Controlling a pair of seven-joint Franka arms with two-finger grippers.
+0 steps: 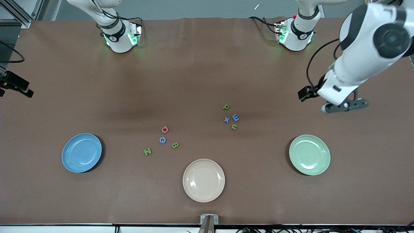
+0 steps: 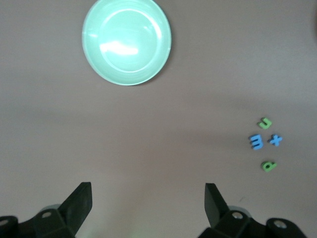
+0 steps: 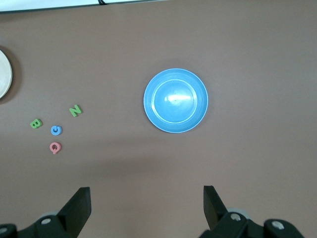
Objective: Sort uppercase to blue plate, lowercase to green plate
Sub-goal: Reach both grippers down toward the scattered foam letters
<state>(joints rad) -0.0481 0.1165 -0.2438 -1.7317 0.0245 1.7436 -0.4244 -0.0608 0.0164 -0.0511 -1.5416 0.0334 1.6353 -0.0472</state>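
The capitals lie together mid-table: green N [image 1: 147, 151], green B [image 1: 175, 145], blue C [image 1: 162, 139] and pinkish-red Q [image 1: 165, 129]. The lowercase letters lie toward the left arm's end: green p [image 1: 226, 106], blue x [image 1: 226, 119], blue m [image 1: 235, 117] and green n [image 1: 234, 127]. The blue plate [image 1: 81, 152] and green plate [image 1: 309, 154] are bare. My left gripper [image 1: 344, 105] is open and empty, high over the table by the green plate [image 2: 126, 42]. My right gripper [image 3: 146, 191] is open and empty, high over the table by the blue plate [image 3: 176, 100].
A bare cream plate [image 1: 203, 180] sits between the two plates, nearest the front camera. The arms' bases [image 1: 119, 35] stand along the table's edge farthest from that camera. A black fixture [image 1: 14, 84] shows at the right arm's end.
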